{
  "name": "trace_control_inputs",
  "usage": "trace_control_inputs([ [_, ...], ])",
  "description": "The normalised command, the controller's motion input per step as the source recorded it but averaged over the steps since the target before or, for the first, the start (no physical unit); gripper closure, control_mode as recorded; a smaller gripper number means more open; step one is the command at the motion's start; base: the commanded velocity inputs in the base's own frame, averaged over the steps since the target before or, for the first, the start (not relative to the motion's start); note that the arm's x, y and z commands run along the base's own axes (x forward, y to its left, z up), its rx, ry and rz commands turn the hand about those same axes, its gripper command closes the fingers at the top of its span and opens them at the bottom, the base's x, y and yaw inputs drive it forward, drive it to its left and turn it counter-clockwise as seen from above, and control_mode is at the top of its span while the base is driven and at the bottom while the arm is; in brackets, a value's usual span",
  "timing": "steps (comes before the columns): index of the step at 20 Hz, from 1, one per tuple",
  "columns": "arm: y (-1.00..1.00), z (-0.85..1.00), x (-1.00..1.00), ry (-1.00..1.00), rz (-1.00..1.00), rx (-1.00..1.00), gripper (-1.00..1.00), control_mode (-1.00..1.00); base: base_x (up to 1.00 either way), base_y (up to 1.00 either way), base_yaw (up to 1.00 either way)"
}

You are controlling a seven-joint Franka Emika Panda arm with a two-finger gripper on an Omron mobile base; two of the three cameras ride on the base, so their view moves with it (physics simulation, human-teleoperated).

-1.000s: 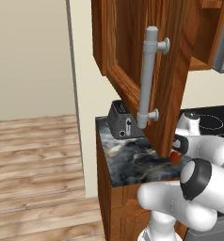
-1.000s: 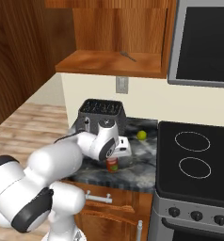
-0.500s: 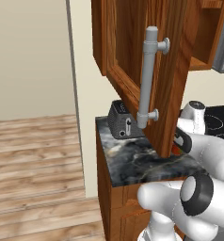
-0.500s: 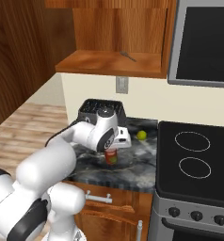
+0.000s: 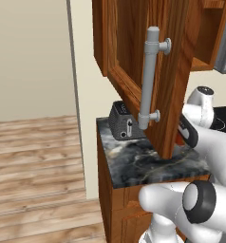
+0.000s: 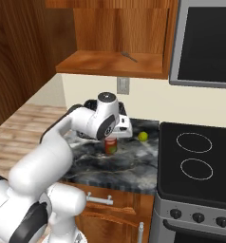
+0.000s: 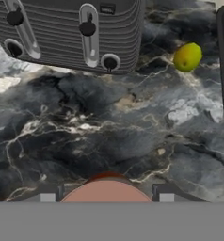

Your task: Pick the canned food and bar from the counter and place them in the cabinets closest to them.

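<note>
Canned food (image 6: pixel 110 146) is held in the gripper, above the counter (image 6: pixel 129 166); the hand hides its top. In the hand view only its pale top (image 7: pixel 106 192) shows, cut off at the bottom edge between the fingertips (image 7: pixel 47 194). The toaster (image 7: pixel 71 33) stands behind, a green fruit (image 7: pixel 187 56) to its right.

From the hand view I only get the pale top of the can (image 7: pixel 107 189); the rest is cut off at the bottom. The toaster (image 7: pixel 67 33) runs off the top and left edges. In the right base view the arm covers the can's (image 6: pixel 110 146) upper part and most of the toaster. In the left base view the open cabinet door (image 5: pixel 169 76) hides the back of the tabletop (image 5: pixel 143 161) and part of the arm.
</note>
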Motion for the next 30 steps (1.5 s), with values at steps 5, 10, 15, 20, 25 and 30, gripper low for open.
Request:
trace_control_inputs([
  [5, 0.0, 0.67, 0.0, 0.0, -0.04, 0.03, 1.0, -1.0, 0.0, 0.0, 0.0],
  [10, 0.0, 0.7, 0.0, 0.0, -0.03, 0.03, 1.0, -1.0, 0.0, 0.0, 0.0],
  [15, 0.0, 0.67, 0.0, 0.0, -0.04, 0.02, 1.0, -1.0, 0.0, 0.0, 0.0],
  [20, 0.0, 0.68, 0.0, 0.0, -0.05, 0.03, 1.0, -1.0, 0.0, 0.0, 0.0],
  [25, 0.0, 0.76, -0.02, 0.0, -0.03, 0.02, 1.0, -1.0, 0.0, 0.0, 0.0],
  [30, 0.02, 0.77, -0.04, 0.0, -0.01, 0.01, 1.0, -1.0, 0.0, 0.0, 0.0],
])
